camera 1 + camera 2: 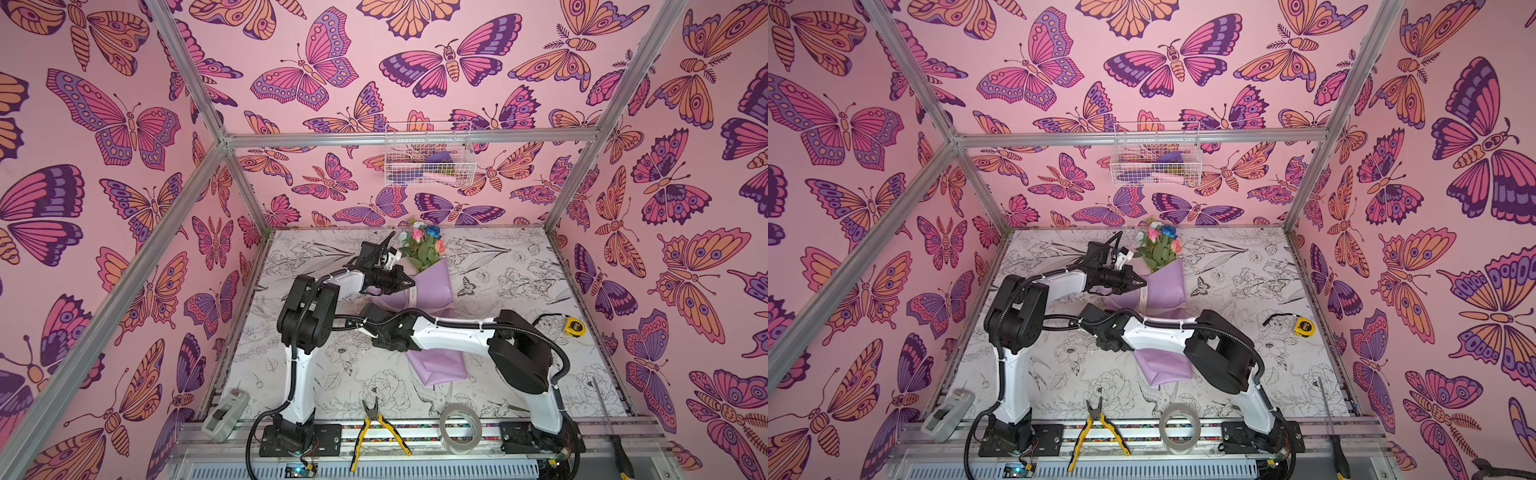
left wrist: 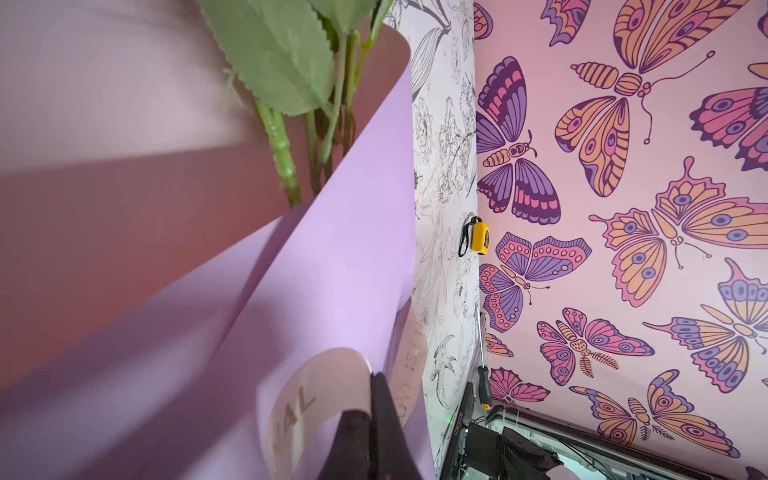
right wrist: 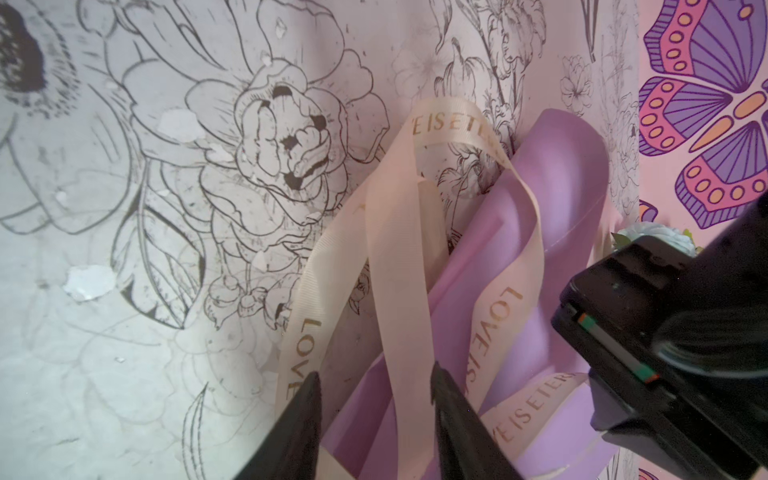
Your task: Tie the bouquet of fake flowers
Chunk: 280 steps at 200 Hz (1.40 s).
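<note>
The bouquet (image 1: 432,286) (image 1: 1167,286) lies lengthwise on the table, a lilac paper cone with the fake flowers (image 1: 424,241) (image 1: 1160,239) at its far end. My left gripper (image 1: 410,282) (image 1: 1144,284) is at the cone's left edge. In the left wrist view it (image 2: 374,376) is shut on a loop of cream ribbon (image 2: 328,374), with green stems (image 2: 282,153) above. My right gripper (image 3: 374,372) is open over the cone's narrow part, and a ribbon strand (image 3: 395,249) runs loosely between its fingers. In both top views its own wrist hides it.
A wire basket (image 1: 430,156) hangs on the back wall. A yellow tape measure (image 1: 573,326) lies at the right. Along the front edge are a tape dispenser (image 1: 224,415), pliers (image 1: 376,419), a tape roll (image 1: 459,428) and a screwdriver (image 1: 611,419).
</note>
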### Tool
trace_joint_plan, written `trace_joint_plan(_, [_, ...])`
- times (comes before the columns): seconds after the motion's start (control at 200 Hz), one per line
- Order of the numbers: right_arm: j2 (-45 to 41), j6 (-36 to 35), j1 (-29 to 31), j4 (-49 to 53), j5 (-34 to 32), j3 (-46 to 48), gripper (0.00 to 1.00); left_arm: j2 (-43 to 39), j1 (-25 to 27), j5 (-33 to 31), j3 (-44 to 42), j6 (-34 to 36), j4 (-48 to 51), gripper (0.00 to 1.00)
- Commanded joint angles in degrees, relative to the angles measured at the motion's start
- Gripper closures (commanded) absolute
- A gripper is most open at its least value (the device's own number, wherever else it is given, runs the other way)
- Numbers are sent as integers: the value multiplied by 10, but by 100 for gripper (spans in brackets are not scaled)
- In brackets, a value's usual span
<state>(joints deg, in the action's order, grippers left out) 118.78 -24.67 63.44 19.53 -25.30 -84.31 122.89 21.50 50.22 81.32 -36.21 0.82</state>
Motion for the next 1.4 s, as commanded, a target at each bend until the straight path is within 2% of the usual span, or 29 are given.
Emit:
trace_joint_plan(0.0, [32, -24, -4, -4, -5, -27, 49, 7, 0, 22, 9, 13, 13, 100])
trace_joint_plan(0.32, [70, -37, -9, -32, -63, -59, 47, 3, 0, 23, 3, 16, 14, 100])
trace_joint_plan(0.686, [74, -36, -22, -61, -74, -62, 58, 1, 1, 21, -2, 16, 14, 100])
trace_joint_plan(0.821, [88, -51, -22, -77, -83, -68, 67, 1, 1, 21, -2, 15, 13, 100])
trace_joint_plan(0.961, [93, -56, -23, -89, -82, -74, 81, 0, 0, 20, -5, 14, 13, 100])
trace_joint_plan(1.172, [65, -47, -21, -97, -39, -51, 100, 0, -1, 27, -4, 15, 14, 100])
trace_joint_plan(1.397, [-25, -5, -13, -95, 58, 6, 100, -2, -1, 29, -2, 16, 14, 100])
